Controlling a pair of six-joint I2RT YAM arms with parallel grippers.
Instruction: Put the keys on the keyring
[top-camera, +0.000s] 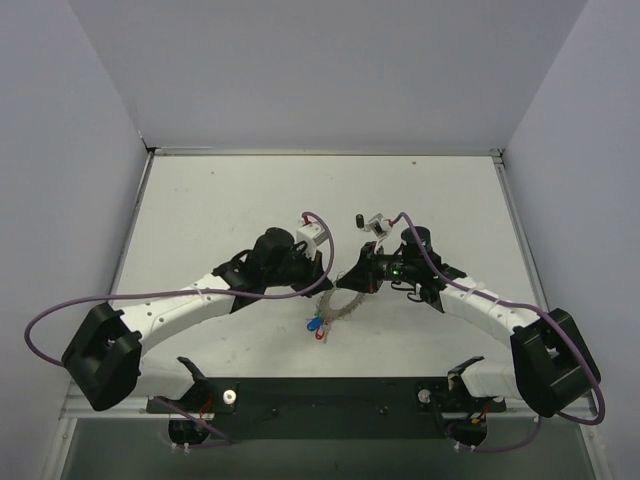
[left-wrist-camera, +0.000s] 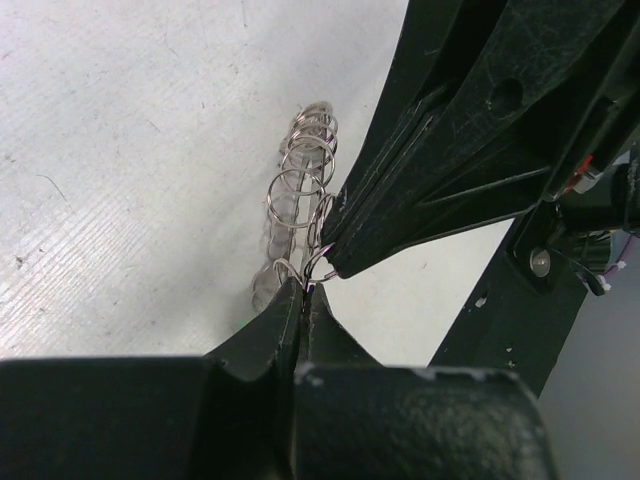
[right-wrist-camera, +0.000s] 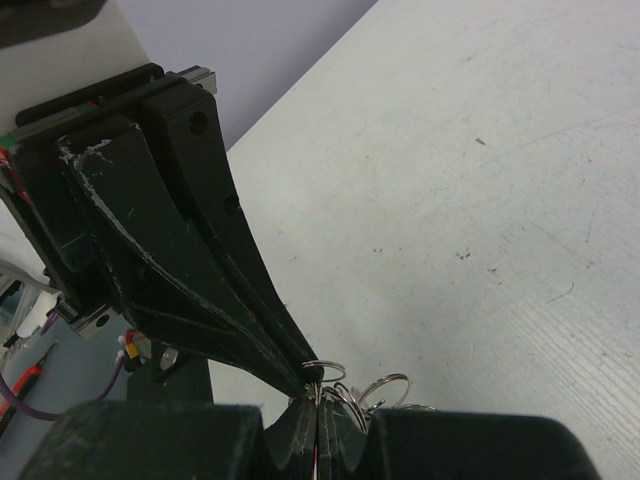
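The left pincer and right pincer are both clamping shut on the keyring at mid-frame, apparently prying its coil apart for the keys.

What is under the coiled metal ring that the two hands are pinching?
Bare white table, plus small keys with blue and red heads by the keyring's near end. The left hand and right hand cover its far rim, hiding anything there.
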